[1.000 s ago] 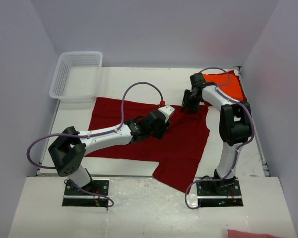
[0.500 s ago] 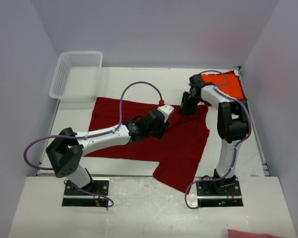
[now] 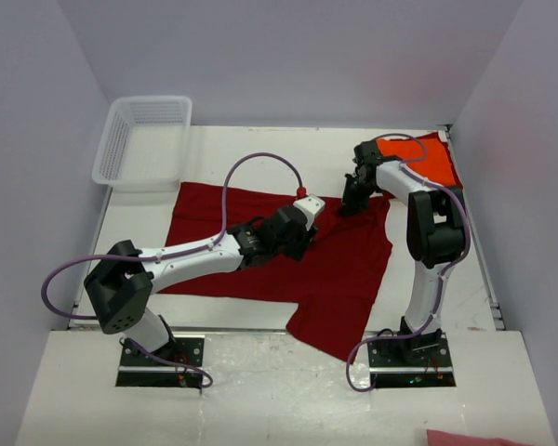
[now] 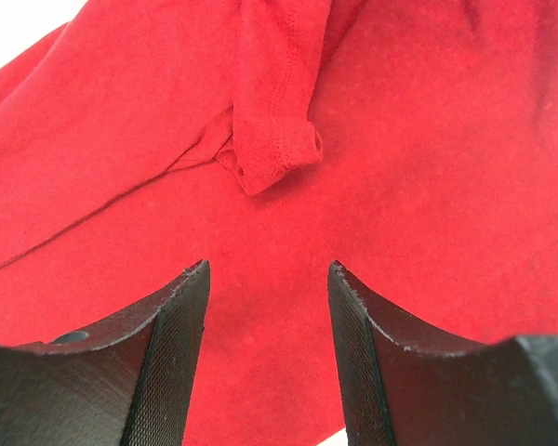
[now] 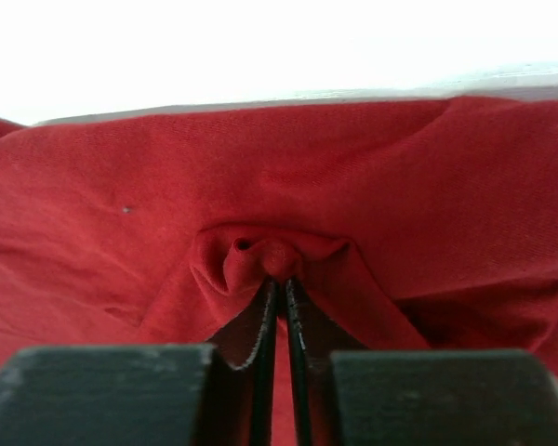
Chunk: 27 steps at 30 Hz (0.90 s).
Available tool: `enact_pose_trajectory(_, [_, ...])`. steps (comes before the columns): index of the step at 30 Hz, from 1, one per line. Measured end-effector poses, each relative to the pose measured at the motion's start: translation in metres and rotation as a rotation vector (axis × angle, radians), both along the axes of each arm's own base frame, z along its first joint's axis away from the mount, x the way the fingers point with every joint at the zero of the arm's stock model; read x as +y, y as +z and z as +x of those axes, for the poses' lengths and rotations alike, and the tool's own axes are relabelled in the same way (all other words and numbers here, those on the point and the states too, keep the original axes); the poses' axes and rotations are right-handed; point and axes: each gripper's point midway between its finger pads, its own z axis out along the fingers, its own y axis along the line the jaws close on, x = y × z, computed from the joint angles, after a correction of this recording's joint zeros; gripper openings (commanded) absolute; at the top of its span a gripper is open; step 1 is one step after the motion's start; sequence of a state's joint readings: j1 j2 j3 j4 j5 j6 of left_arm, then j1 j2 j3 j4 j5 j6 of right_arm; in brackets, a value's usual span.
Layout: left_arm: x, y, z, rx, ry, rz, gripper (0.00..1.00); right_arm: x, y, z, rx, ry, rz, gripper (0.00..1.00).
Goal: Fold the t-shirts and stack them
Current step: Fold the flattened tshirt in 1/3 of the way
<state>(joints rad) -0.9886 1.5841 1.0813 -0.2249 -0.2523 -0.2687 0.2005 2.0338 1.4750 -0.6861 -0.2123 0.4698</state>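
Observation:
The dark crimson t-shirt (image 3: 260, 251) lies spread across the middle of the table, its lower part hanging over the near edge. My left gripper (image 3: 300, 243) hovers open just above its middle; in the left wrist view (image 4: 268, 279) a small folded hem flap (image 4: 274, 139) lies ahead of the fingers. My right gripper (image 3: 352, 202) is shut on a pinched fold of the crimson shirt (image 5: 279, 255) at its upper right edge. The bright orange t-shirt (image 3: 428, 158) lies in the far right corner behind the right arm.
A white mesh basket (image 3: 144, 139) stands at the far left corner. White walls close the table on three sides. A pinkish cloth corner (image 3: 474, 437) shows at the bottom right, off the table.
The right gripper has come down slightly and closed on the shirt. The left gripper has stayed over the shirt's middle, barely moving.

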Motion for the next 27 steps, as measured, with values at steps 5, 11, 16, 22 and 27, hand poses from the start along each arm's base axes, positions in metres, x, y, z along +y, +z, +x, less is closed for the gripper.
enact_pose_trajectory(5, [-0.002,-0.005,-0.002,0.014,-0.01,0.004,0.55,-0.004,0.001,0.001,-0.008,-0.004,-0.02,0.0])
enact_pose_trajectory(11, [-0.006,-0.02,-0.002,0.037,-0.021,0.018,0.56,-0.012,0.026,0.005,-0.074,-0.021,-0.057,0.0])
enact_pose_trajectory(16, [-0.007,-0.038,-0.002,0.061,-0.019,0.045,0.56,-0.014,0.057,0.009,-0.153,-0.025,-0.055,0.0])
enact_pose_trajectory(22, [-0.007,-0.057,-0.003,0.087,-0.017,0.08,0.56,-0.013,0.06,0.008,-0.16,-0.023,-0.052,0.0])
enact_pose_trajectory(27, [-0.011,-0.064,-0.004,0.101,-0.027,0.085,0.56,-0.012,0.053,-0.001,-0.136,-0.016,-0.057,0.0])
